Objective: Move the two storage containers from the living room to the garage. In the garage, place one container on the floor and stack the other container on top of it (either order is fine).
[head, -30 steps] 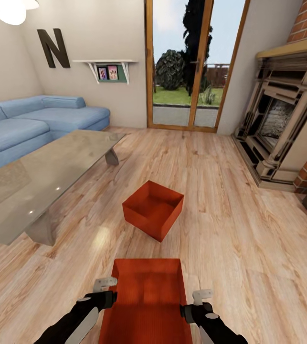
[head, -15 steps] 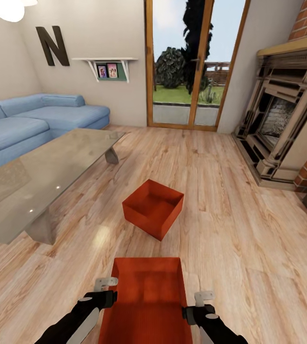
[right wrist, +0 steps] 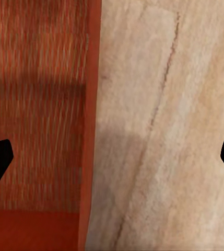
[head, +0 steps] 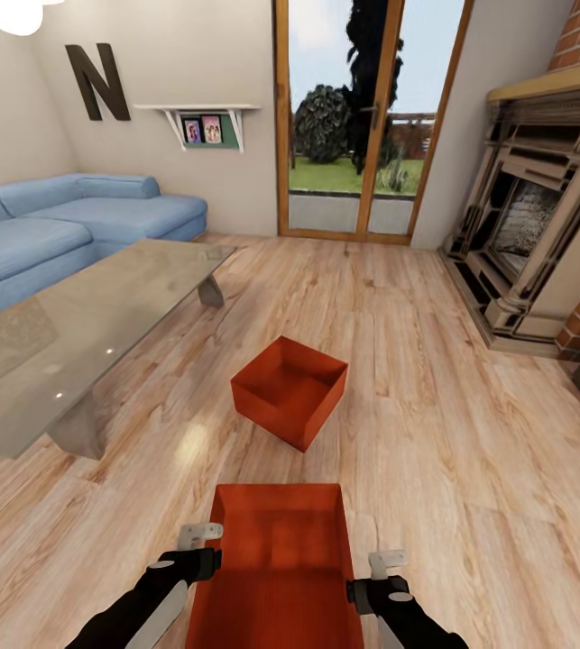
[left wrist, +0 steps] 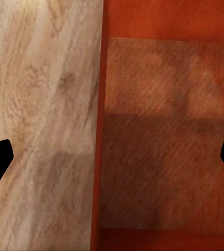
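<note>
Head view: near container [head: 276, 568] sat on the plank floor [head: 470, 451] between both grippers.
Left gripper [head: 200, 534]: spread wide, straddling its side wall, nothing gripped.
Right gripper [head: 385, 563]: same, fingers apart over the opposite wall.
Why: likely lining up a two-arm lift.
Second container [head: 290, 392]: ahead of the grippers, well apart.

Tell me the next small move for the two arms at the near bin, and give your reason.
Probably lower both arms a little, so the fingers slip over the near container's long walls, then close. The left gripper and right gripper sit open on either side of it. Each wrist view shows a wall between the fingers, not yet clamped. The far container rests apart on the wood floor.
</note>
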`<state>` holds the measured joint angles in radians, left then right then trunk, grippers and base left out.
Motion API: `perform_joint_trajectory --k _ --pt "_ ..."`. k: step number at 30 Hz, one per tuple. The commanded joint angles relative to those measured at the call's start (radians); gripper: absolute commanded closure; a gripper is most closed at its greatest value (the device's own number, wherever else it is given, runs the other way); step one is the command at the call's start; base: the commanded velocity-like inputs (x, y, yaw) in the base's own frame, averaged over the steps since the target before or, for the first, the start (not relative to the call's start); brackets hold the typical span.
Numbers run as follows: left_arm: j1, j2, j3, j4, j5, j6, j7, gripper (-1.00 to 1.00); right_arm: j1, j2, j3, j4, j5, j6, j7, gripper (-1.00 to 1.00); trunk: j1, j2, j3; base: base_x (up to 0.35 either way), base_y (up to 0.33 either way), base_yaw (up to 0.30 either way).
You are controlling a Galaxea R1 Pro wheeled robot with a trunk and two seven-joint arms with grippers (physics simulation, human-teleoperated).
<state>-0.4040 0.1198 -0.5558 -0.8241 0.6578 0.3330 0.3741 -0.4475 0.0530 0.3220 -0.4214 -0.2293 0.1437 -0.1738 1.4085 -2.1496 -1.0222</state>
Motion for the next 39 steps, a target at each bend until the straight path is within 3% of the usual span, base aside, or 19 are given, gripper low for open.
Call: perform_joint_trajectory --k 1,39 --pt "-0.001 0.001 -0.006 -0.002 0.009 0.001 0.010 -1.00 0.000 -0.001 0.008 -0.002 -0.010 0.005 -0.009 -1.00 0.000 0.000 -0.001 0.000 0.000 0.000" --pt "-0.001 0.001 -0.006 -0.005 0.008 0.001 0.010 -1.00 0.000 0.002 0.012 -0.009 -0.011 0.001 -0.011 -1.00 0.000 0.000 -0.051 0.000 0.000 0.000"
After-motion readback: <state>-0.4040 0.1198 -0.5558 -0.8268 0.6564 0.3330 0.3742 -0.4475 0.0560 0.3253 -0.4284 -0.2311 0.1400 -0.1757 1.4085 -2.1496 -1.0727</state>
